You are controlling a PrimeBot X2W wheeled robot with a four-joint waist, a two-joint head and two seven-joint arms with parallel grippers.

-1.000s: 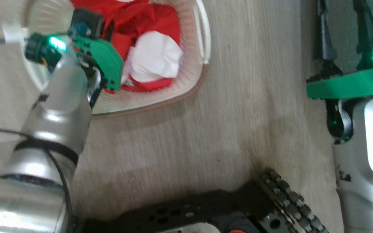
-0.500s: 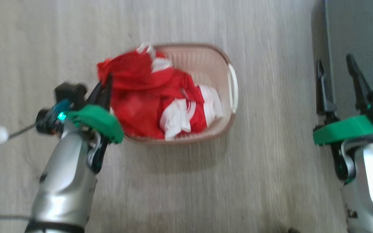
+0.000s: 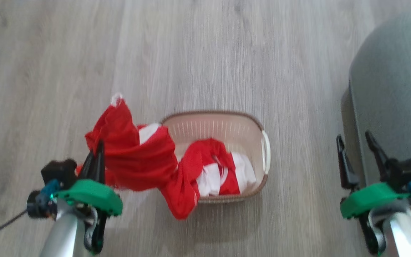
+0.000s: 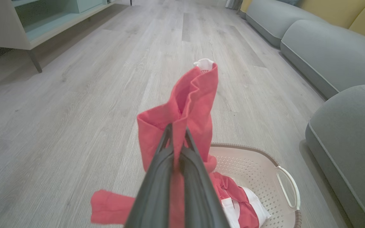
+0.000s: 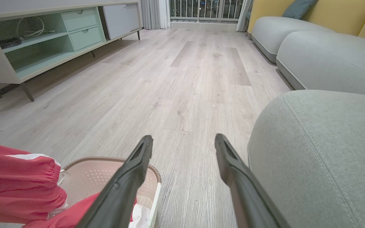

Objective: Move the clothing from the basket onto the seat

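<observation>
Nearest on the left, the left gripper (image 3: 98, 151) has its two dark fingers pressed almost together on a fold of the clothing (image 3: 134, 157). In the left wrist view the red fabric is squeezed in the narrow gap between them and rises above the tips in a tall crumpled peak with a bit of white trim at the top. Nearest on the right, the right gripper (image 3: 353, 137) has its fingers spread wide apart with nothing between them. It hangs over the floor (image 3: 191, 53), just beside the near left edge of the seat (image 3: 394, 89).

The held garment hangs in the air at the left end of the basket (image 3: 219, 126), across its left rim, and a red fold of it droops over the near left corner. From there the fabric trails down into the basket, where the rest of the clothing lies heaped against the near wall, red mixed with white panels. The far part of the basket's perforated base is bare. The basket stands on the pale wood-look floor, to the left of the grey seat, with a strip of floor between them.

Farther off on the right, more grey sofa sections (image 5: 322, 60) with yellow back cushions run along the room. Far left stands a low cabinet (image 5: 43, 41) with pale green shelves and drawers.
</observation>
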